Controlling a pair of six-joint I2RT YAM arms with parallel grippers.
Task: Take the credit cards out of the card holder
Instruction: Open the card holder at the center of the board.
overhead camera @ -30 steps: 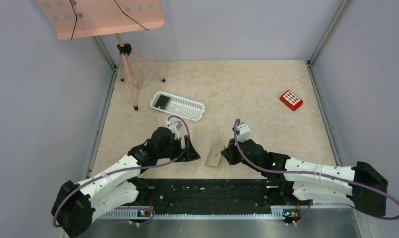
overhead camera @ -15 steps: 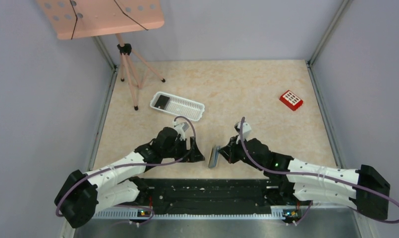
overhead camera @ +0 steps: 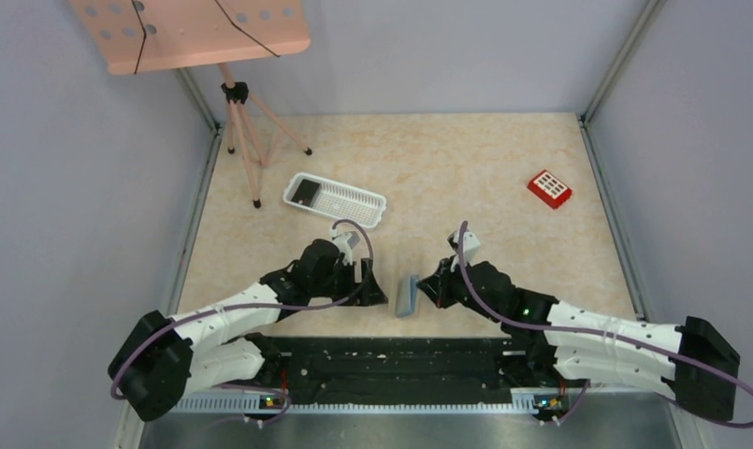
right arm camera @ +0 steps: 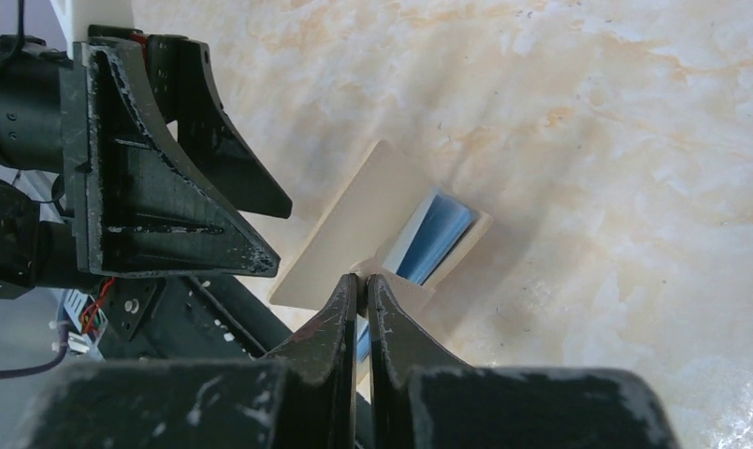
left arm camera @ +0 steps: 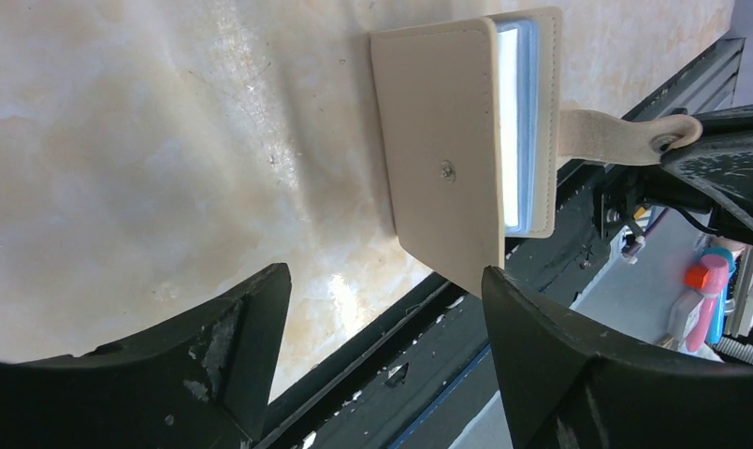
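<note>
Presently, the card holder (overhead camera: 407,296) is clamped by the raised right gripper (overhead camera: 425,288). The left gripper (overhead camera: 380,292) is held lower alongside, jaws apart.

The gap between the left gripper (overhead camera: 376,288) and the right gripper (overhead camera: 423,286) is taken up by the card holder (overhead camera: 407,296), which is tilted up on one edge at the near middle of the table (overhead camera: 466,168). Passage at the far left is narrowed by the white slotted basket (overhead camera: 346,200) and the tripod stand (overhead camera: 235,94). Bare table is found across the far middle and right, interrupted only by the red box (overhead camera: 549,188).
</note>
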